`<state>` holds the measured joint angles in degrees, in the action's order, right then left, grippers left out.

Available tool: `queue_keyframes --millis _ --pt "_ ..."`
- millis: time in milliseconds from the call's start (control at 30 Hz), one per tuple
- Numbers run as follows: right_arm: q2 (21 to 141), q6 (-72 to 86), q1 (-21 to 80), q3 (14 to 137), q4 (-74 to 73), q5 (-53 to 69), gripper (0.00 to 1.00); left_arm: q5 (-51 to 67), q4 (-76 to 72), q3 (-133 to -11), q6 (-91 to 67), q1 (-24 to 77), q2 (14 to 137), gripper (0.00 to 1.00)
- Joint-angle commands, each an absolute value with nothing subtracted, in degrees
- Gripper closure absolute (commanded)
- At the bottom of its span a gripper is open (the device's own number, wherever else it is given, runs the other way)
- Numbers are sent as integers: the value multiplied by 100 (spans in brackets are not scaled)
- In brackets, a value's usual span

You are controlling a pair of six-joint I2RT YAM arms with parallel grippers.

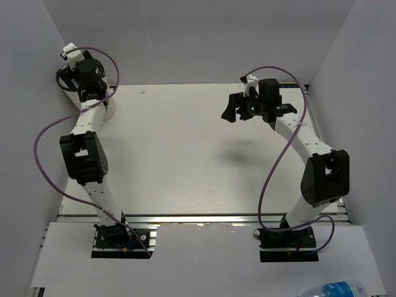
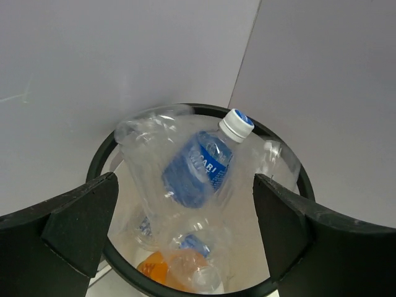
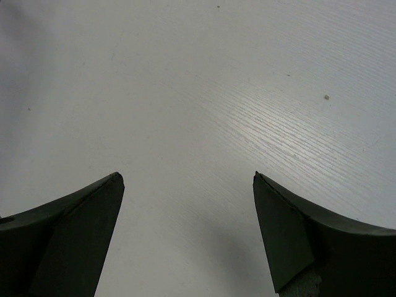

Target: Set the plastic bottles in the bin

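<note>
Left hand (image 2: 185,185) is wide, with nothing between its fingers (image 2: 74,229), and hangs right over the mouth of the bin (image 2: 99,162), camera looking into it at a slant. All the bottles seen there are inside the black rim. The blue-label bottle (image 2: 198,167) sits on top at frame centre, tilted, with its white cap toward upper right. One clear bottle (image 2: 145,154) lies along its left side, touching it. A second clear bottle (image 2: 272,154) is at right against the bin wall. The orange bottle (image 2: 158,269) is at the bottom, low in the frame and partly covered by the clear ones. A bit of blue label shows just above the orange bottle; can't tell which bottle it belongs to. In the top view the left hand (image 1: 77,71) is at upper left, in the back corner, and the bin (image 1: 109,109) is mostly hidden under the arm, only a bit of white wall showing. Right hand (image 1: 238,108) is also wide and holds nothing, upper right of centre, above bare counter (image 1: 185,154). Its wrist view shows the hand (image 3: 189,179) over plain white counter (image 3: 247,93). One loose bottle (image 1: 334,289) with a blue label lies at the bottom right edge of the top view, off the counter, in front of the arm bases.
</note>
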<state>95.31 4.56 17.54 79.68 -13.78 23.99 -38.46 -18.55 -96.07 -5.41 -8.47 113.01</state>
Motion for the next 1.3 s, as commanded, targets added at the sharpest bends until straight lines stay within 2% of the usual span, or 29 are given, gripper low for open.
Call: queue_keyframes --millis 0,233,533,800,1267 --pt "9141 588 1688 7998 -1239 2268 11 -3938 -1118 -10185 -816 -879 10601 2" --pt "8772 878 1617 7752 -818 2048 11 -3281 630 -10529 -1555 -852 9819 2" --pt "8201 1239 1529 7295 -229 1478 11 -2523 1678 -10055 -1916 -659 8983 2" --pt "7691 1740 1512 6926 -264 844 11 -1855 1775 -9572 -2101 -352 8201 2" --pt "6681 2452 1345 5995 -985 -245 11 -1793 1863 -8781 -2259 272 7585 2"
